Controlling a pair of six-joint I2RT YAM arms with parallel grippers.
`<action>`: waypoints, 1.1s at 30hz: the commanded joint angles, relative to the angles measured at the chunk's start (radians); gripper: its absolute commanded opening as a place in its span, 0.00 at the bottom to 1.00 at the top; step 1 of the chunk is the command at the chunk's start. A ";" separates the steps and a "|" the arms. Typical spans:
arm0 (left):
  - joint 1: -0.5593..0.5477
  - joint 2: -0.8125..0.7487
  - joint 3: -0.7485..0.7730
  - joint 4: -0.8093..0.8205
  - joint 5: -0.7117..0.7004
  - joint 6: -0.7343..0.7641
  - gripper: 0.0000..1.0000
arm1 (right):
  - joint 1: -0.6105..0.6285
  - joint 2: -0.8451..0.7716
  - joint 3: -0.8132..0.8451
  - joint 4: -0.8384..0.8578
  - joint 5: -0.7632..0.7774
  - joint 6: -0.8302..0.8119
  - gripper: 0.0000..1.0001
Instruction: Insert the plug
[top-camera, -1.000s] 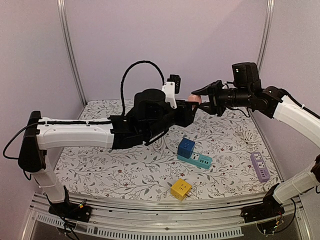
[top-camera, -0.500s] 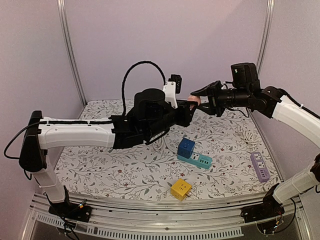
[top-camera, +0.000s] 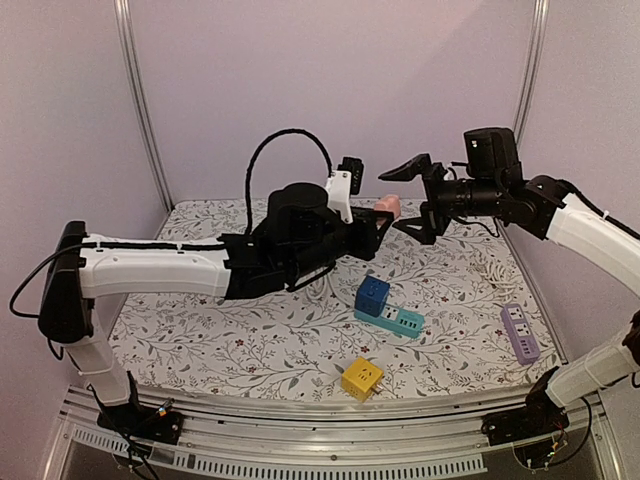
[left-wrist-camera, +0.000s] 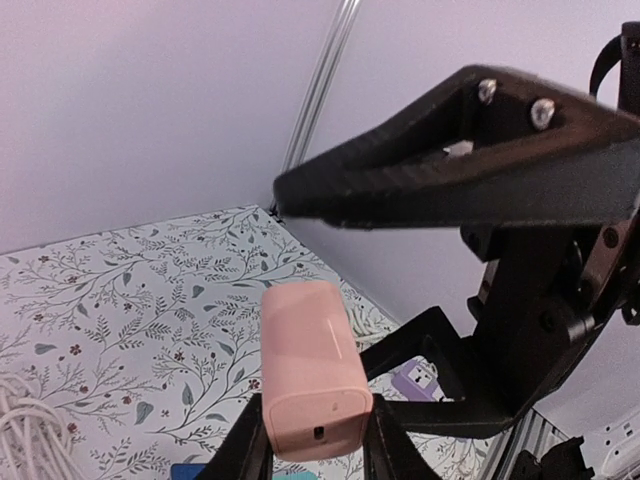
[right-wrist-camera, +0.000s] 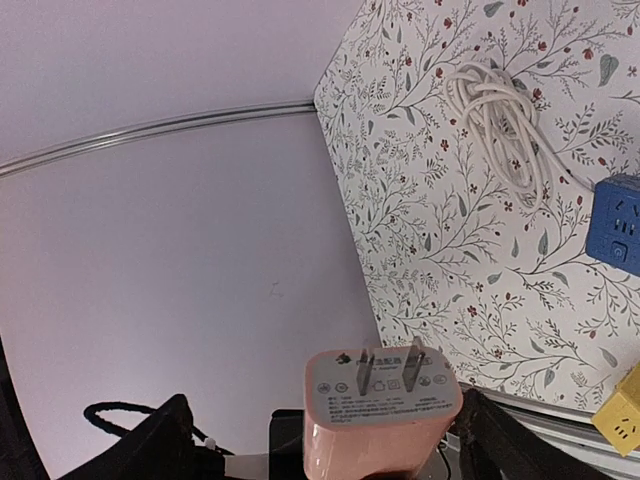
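The pink plug (top-camera: 388, 207) hangs in the air over the back of the table, between the two arms. My left gripper (top-camera: 377, 222) is shut on its rear end; in the left wrist view both fingers press the sides of the plug (left-wrist-camera: 310, 370). My right gripper (top-camera: 408, 199) stands open around the plug's front end, its fingers (left-wrist-camera: 450, 170) spread above and below without touching it. In the right wrist view the plug (right-wrist-camera: 385, 400) points its two flat prongs at the camera.
On the flowered table (top-camera: 220, 340) lie a blue cube socket (top-camera: 372, 294) against a teal power strip (top-camera: 398, 321), a yellow cube socket (top-camera: 361, 378) near the front, a purple power strip (top-camera: 520, 332) at the right edge and a coiled white cable (right-wrist-camera: 500, 120).
My right gripper has opened and let go of the pink plug. My left gripper has shut on the plug and now carries it alone.
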 joint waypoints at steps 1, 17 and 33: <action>0.028 -0.078 -0.063 -0.041 0.040 0.025 0.00 | -0.028 -0.061 -0.035 -0.007 0.025 -0.084 0.99; 0.055 -0.541 -0.322 -0.551 0.001 0.193 0.00 | -0.157 -0.082 -0.344 -0.089 0.116 -0.974 0.99; 0.058 -0.857 -0.408 -0.782 -0.040 0.084 0.00 | -0.147 0.397 -0.209 0.070 -0.164 -1.093 0.80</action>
